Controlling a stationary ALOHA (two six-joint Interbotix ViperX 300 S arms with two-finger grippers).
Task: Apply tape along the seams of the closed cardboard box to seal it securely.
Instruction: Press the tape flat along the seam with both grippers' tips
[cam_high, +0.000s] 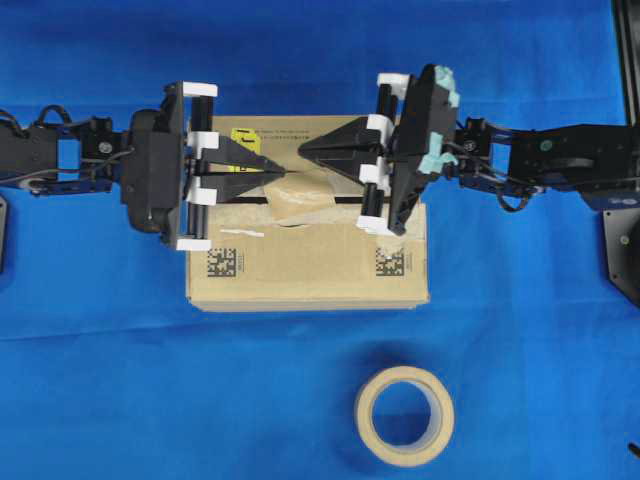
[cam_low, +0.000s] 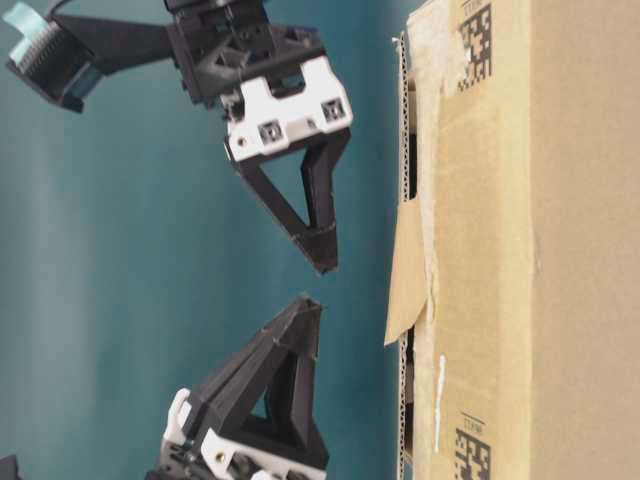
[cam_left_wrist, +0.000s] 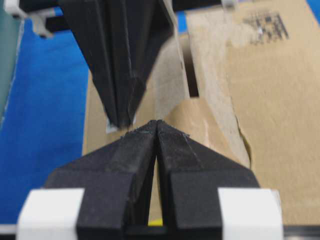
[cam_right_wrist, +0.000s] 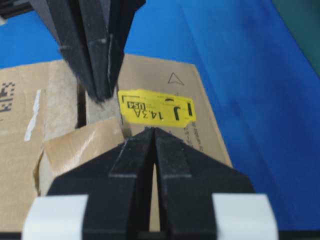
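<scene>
In the middle of the overhead frame I have the cardboard box (cam_high: 308, 262) lying on the blue desk (cam_high: 100, 350), with both arms reaching in over its top from either side. My left gripper (cam_high: 278, 174) and right gripper (cam_high: 305, 153) point tip to tip above the seams (cam_high: 345, 197); each has its fingers clenched together, and I see nothing pinched between them in either wrist view. From the table-level view both sets of tips hang clear of the box, not touching it. A short piece of tape (cam_high: 300, 205) sits across the middle of the seam just below the tips, but it is wrinkled, and one edge stands lifted off the cardboard. The beige roll (cam_high: 404, 416) rests well apart, toward the lower right of the frame. I judge the job barely begun: one piece laid and not pressed flat, while the rest of the seam, bordered by pale torn remnants, looks untaped.
</scene>
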